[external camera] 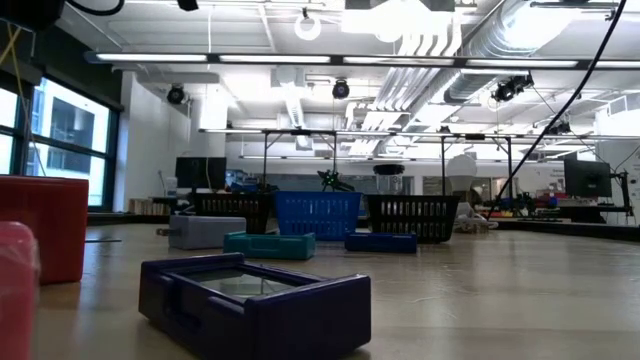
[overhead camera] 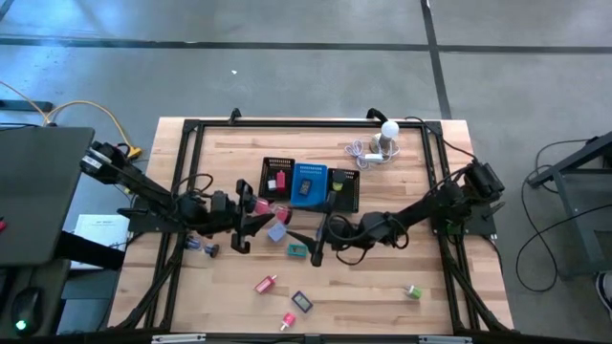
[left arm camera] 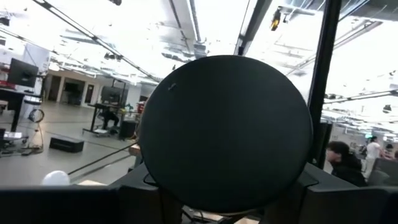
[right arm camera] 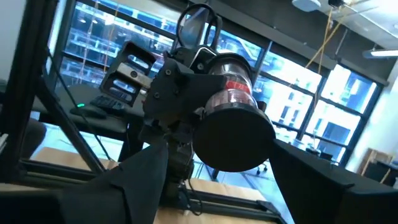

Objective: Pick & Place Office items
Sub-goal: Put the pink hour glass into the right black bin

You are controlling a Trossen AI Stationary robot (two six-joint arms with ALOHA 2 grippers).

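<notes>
A spool with black end discs, a clear body and a red band is up off the table, with my left gripper shut on it. In the left wrist view one black disc fills the picture. My right gripper faces it from the table's right. Its fingers stand open, wide apart, with the spool's near disc beyond them. Other office items lie flat on the wood: a grey block, a teal block, a pink piece, a dark box and a green piece. My left gripper has the spool at its far end, seen from the right wrist, where the dark gripper body meets it. The black disc hides the fingers' contact in the left wrist view. The spool sticks out along the fingers toward the right arm, clear of the table.
The black mesh tray with its blue middle stands just behind both grippers. The white ball-topped gadget with its cable is at the far right. A black frame borders the table. People show in the room beyond.
</notes>
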